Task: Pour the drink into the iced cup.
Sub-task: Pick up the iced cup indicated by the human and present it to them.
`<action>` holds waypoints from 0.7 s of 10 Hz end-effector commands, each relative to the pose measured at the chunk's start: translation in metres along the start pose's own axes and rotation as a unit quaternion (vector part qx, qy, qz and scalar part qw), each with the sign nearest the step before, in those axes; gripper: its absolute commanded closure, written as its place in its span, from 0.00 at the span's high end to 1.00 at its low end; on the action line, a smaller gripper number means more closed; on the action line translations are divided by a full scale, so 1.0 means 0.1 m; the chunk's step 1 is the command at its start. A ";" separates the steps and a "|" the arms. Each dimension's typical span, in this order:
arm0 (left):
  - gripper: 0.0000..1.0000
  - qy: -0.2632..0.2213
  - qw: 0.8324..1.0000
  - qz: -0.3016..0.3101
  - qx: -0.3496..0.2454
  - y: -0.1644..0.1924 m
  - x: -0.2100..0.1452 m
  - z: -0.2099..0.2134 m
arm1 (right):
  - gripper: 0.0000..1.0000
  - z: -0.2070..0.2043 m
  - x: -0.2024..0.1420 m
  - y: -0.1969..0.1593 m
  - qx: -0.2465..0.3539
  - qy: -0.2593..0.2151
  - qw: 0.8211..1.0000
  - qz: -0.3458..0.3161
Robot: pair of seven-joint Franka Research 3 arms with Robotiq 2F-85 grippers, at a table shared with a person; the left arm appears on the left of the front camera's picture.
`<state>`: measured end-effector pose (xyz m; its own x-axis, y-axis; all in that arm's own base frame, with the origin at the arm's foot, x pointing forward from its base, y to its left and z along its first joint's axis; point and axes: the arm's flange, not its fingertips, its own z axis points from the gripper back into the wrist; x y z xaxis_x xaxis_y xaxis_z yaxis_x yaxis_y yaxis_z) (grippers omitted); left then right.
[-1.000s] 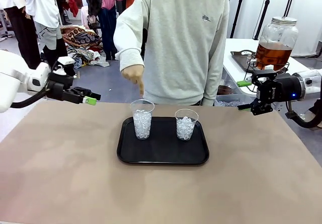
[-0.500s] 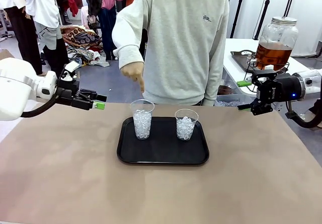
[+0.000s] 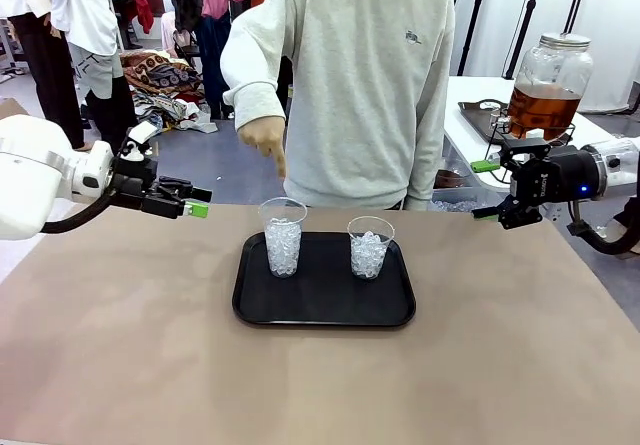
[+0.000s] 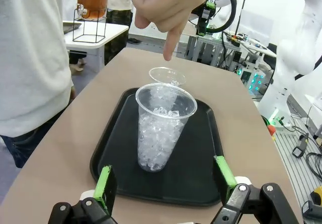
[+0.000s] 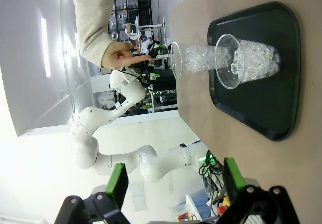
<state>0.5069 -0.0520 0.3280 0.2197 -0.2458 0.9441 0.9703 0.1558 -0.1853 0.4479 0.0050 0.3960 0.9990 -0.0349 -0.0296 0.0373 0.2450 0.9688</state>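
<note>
A wide brown desk (image 3: 150, 345) fills the near ground, and a person (image 3: 370, 85) in a grey sweatshirt stands at its far edge. Behind the robot's right arm, on a second, white desk (image 3: 458, 145), stands a big lidded glass jar (image 3: 552, 70). The drink (image 3: 543, 110), amber-brown and tea-like, sits in the jar's lower part, well apart from the cups.

A black tray (image 3: 320, 303) lies in the middle of the brown desk. Two clear plastic cups stand upright on it. Both the left cup (image 3: 283, 237) and the right cup (image 3: 370, 247) are loaded with ice, and no brown liquid shows in either.

The left tool (image 3: 198, 202) hangs above the desk to the left of the tray with its green pads apart and nothing between them. Its own camera looks straight at the left cup. The right tool (image 3: 484, 191) hovers off the tray's right side, near the jar, with its jaws wide and empty.

The person's hand (image 3: 265, 140) is held over the left cup with one finger pointing down at it but not touching, which seems to mark that cup as the one to fill.

As I read it, the task has hardly begun. The ice is in, but no drink has been fetched or poured, so every step with the liquid is left to do.
</note>
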 end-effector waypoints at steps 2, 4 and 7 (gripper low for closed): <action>1.00 -0.009 0.999 -0.050 -0.007 0.03 -0.06 -0.11 | 1.00 0.00 0.00 0.01 0.000 -0.003 1.000 -0.001; 1.00 -0.027 0.996 -0.083 0.002 0.07 -0.16 -0.21 | 1.00 0.00 0.00 0.01 0.000 -0.003 1.000 -0.001; 1.00 -0.040 0.993 -0.113 0.023 0.12 -0.29 -0.39 | 1.00 0.00 0.00 0.01 0.000 -0.003 1.000 -0.001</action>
<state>0.5125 -0.0736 0.2947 0.0217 -0.2123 0.9770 0.9917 0.1282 0.0058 0.4479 0.0049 0.3959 0.9989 -0.0350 -0.0298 0.0375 0.2450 0.9688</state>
